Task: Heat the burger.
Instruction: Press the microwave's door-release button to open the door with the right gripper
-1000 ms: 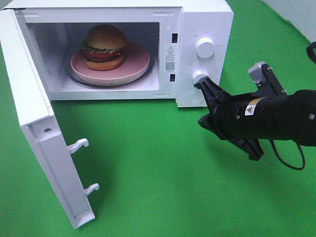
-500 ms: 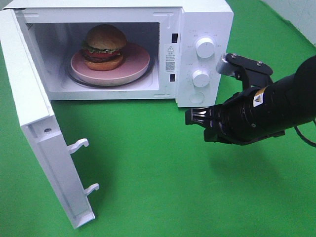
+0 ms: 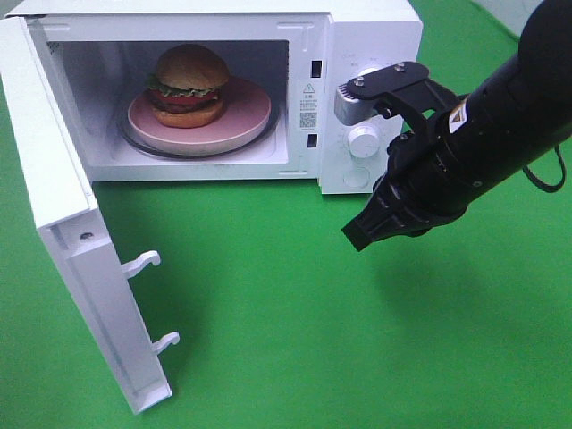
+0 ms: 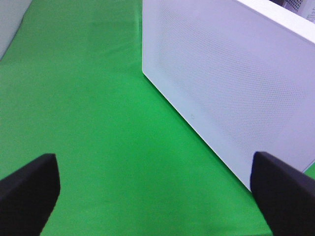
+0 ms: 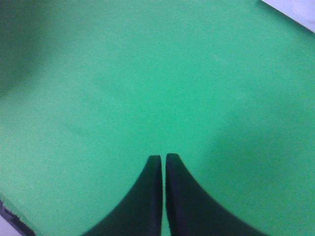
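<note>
Burger sits on the plate inside the microwave, whose door hangs wide open at the left of the high view. Right gripper hovers over the desk in front of the knobs, well right of that door and pointing toward it. Left wrist view: left gripper, jaws spread wide and empty, beside the microwave's open door. Right wrist view: jaws pressed together, holding nothing, only green below.

Right gripper fingertips pressed together, only thin slit between them, above plain green cloth. White corner at frame edge.
</note>
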`<move>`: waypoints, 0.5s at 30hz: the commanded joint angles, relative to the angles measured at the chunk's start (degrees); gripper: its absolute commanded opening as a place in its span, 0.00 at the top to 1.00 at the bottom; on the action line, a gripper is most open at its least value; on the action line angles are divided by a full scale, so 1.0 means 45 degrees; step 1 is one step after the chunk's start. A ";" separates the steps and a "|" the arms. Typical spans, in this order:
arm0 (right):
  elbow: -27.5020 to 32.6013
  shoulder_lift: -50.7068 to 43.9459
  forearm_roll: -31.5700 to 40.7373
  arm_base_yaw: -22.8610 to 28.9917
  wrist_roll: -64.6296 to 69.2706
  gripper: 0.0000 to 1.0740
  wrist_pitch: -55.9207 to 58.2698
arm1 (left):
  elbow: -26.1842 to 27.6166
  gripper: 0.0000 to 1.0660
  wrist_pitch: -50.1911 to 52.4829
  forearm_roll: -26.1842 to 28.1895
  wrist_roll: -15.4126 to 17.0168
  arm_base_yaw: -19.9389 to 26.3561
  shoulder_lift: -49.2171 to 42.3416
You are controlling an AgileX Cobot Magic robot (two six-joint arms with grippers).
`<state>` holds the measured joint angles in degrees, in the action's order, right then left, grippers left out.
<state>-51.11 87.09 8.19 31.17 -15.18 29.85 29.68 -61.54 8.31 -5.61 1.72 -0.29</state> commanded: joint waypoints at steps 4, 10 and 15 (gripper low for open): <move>-0.1273 -0.0089 -0.0166 -0.0051 -0.4978 0.97 0.1910 | -0.0025 0.08 0.0051 0.0025 0.0013 0.0038 -0.0204; -0.1553 -0.0089 -0.0166 -0.0051 -0.8149 0.97 0.1846 | -0.0025 0.08 0.0051 0.0025 0.0013 0.0038 -0.0204; -0.1833 -0.0089 -0.0815 -0.0051 -1.0670 0.95 0.1821 | -0.0025 0.08 0.0051 0.0025 0.0013 0.0038 -0.0204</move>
<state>-58.79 87.09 5.96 31.17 -58.56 37.82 29.68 -61.54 8.31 -5.61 1.72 -0.29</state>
